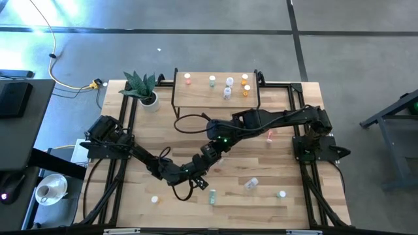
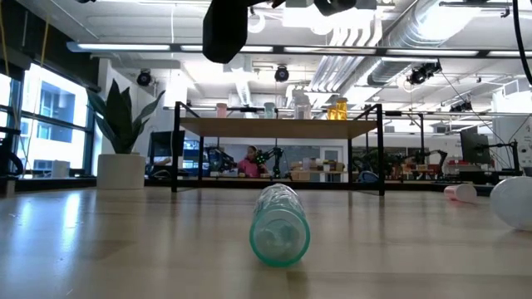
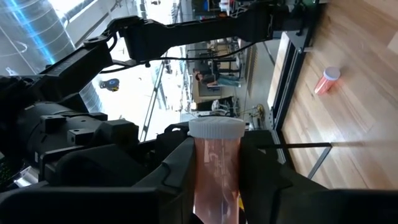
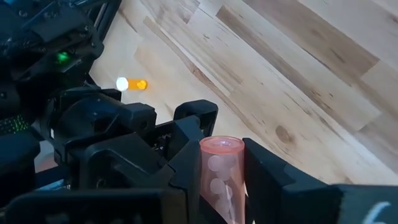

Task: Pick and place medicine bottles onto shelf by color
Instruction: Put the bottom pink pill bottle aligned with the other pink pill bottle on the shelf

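- The bench (image 1: 274,163) is a striped wooden top; both arms reach in over its middle.
- The left arm (image 1: 140,156) stretches from the left edge and the right arm (image 1: 287,119) from the right edge. Their wrists meet near the bench centre, in front of the shelf.
- The shelf (image 1: 196,98) stands at the far edge of the bench, a light board on thin black legs. On it stand a pink bottle (image 1: 187,78), a green bottle (image 1: 212,81), two clear-white bottles (image 1: 228,87) and two orange bottles (image 1: 245,84), in that order from left to right.
- A potted plant (image 1: 142,88) sits just left of the shelf.
- The left jaws are clamped on the held pink bottle (image 3: 216,168), its white cap pointing away from that wrist.
- The right jaws are pressed against the same bottle from the other end; its bare base shows between them in the right wrist view.
- Loose on the bench: a pink one (image 1: 270,135) on its side under the right arm, a clear one (image 1: 251,184), a green upright one (image 1: 281,194), a green lying one (image 2: 280,224) and a small orange one (image 1: 155,199) near the front.
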You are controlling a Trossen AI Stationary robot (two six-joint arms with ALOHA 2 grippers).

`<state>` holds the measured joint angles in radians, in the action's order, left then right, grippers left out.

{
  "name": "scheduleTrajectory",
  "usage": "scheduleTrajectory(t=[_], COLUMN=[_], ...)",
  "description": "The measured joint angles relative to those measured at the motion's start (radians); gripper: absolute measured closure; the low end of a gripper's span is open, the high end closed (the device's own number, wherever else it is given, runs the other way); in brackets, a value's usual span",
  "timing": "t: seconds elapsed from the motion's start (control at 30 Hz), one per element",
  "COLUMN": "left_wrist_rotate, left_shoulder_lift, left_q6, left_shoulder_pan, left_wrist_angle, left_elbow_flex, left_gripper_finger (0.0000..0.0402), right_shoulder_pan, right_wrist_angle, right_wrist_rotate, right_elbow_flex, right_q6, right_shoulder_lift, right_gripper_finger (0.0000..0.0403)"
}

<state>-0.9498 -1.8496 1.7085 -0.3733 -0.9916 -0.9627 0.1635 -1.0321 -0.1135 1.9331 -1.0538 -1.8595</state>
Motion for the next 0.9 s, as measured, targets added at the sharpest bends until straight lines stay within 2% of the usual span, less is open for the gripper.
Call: scheduleTrajectory(t=[0.23,0.5,0.63,0.9], left_wrist_rotate=[-0.002,-0.003,-0.004,-0.041], left_shoulder_lift=[0.000,-0.002,-0.002,-0.002], left_q6=[-0.018,-0.049,-0.075,-0.284], left_shoulder_pan=[0.000,0.000,0.000,0.012], left_wrist_angle=[0.003,0.003,0.000,0.000], left_elbow_flex=[0.000,0.002,0.002,0.002], left_gripper_finger=[0.0311,0.0310,0.0310,0.0310], right_shoulder_pan=[0.000,0.000,0.000,-0.044], right_wrist_angle=[0.000,-0.008,-0.007,-0.020], right_wrist_rotate=[0.002,0.024,0.037,0.102], right_elbow_flex=[0.000,0.000,0.000,0.003], right_q6=[0.062,0.098,0.136,0.340], right_shoulder_lift=[0.000,0.000,0.008,0.069], right_gripper_finger=[0.0312,0.0257,0.0243,0.0242])
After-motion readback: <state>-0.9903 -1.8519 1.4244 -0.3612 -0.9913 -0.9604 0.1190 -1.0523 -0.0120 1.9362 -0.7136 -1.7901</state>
